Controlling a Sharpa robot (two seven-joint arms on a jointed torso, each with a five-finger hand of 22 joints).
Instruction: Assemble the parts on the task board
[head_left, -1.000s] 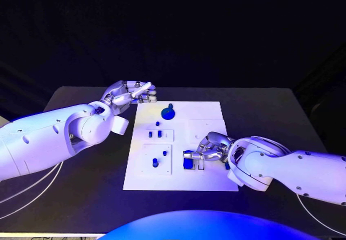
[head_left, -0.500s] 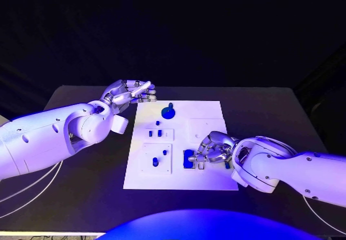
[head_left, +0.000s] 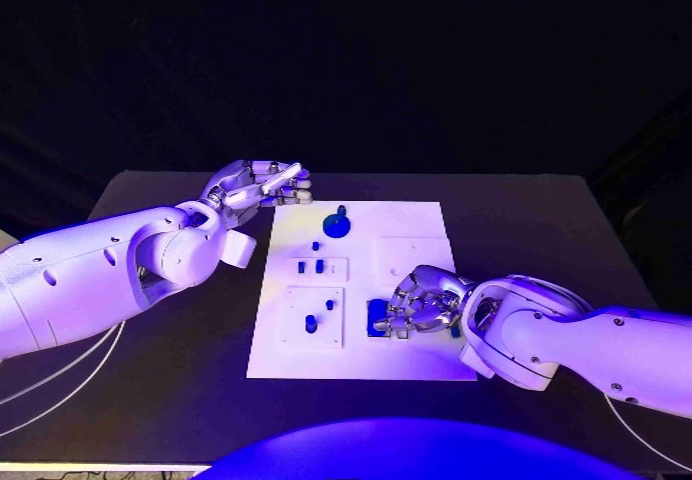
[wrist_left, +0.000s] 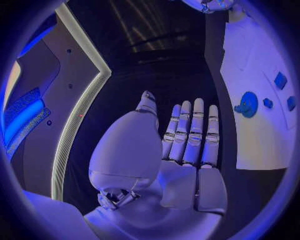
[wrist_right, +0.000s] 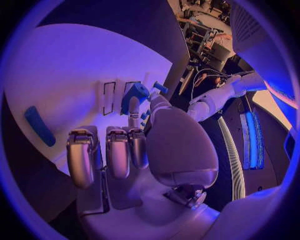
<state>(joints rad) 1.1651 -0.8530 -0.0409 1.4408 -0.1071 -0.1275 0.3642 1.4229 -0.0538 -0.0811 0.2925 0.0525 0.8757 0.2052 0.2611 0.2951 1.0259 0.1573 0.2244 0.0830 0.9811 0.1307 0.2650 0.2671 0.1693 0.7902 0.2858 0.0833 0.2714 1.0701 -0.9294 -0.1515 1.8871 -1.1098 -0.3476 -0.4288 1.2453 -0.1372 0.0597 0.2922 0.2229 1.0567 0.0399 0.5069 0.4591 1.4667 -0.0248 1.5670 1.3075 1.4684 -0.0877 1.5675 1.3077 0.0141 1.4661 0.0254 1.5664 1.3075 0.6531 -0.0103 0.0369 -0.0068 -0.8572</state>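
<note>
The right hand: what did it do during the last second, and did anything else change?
The right hand shifted slightly toward the board's near edge and settled lower over the blue part on the task board, its fingers curled closer around it. Whether it grips the part cannot be told. The left hand stayed off the board's far left corner, fingers apart, and the round blue part stayed put.

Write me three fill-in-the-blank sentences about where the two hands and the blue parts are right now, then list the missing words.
1. The right hand rests over the near part of the white task ____.
2. The left hand holds nothing and is beside the board's far ____ corner.
3. The round blue part lies at the board's ____ end, away from the robot.

Missing words: board; left; far
</note>
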